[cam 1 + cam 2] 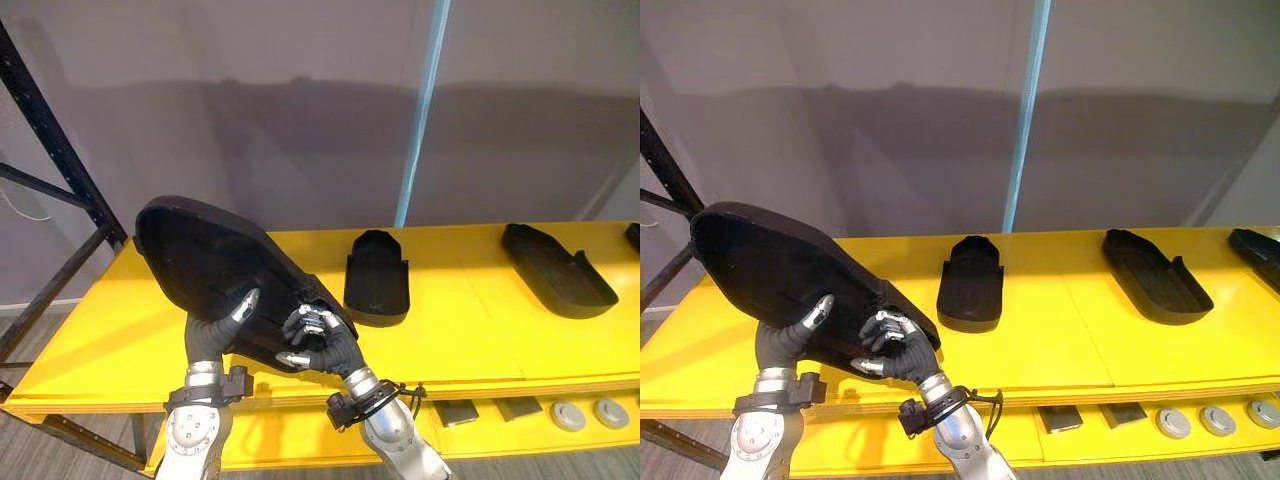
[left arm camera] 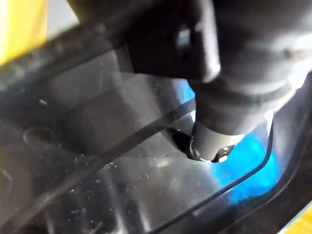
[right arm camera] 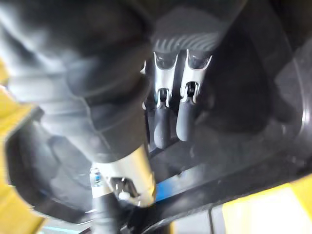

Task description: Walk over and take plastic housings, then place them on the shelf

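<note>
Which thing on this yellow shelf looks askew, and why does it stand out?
The large black housing is askew: it tilts steeply over the left end of the yellow shelf, gripped by the left hand and right hand, while the smaller housings lie flat further right.

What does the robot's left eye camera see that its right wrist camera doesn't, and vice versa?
Left eye view: most of the yellow shelf, a middle housing and a long housing lying on it, the left hand under the big housing, and a black rack post. Right wrist view: a close look at the right hand, its fingers curled against the housing's inner face. Both: the right hand, the big housing and some yellow shelf.
</note>
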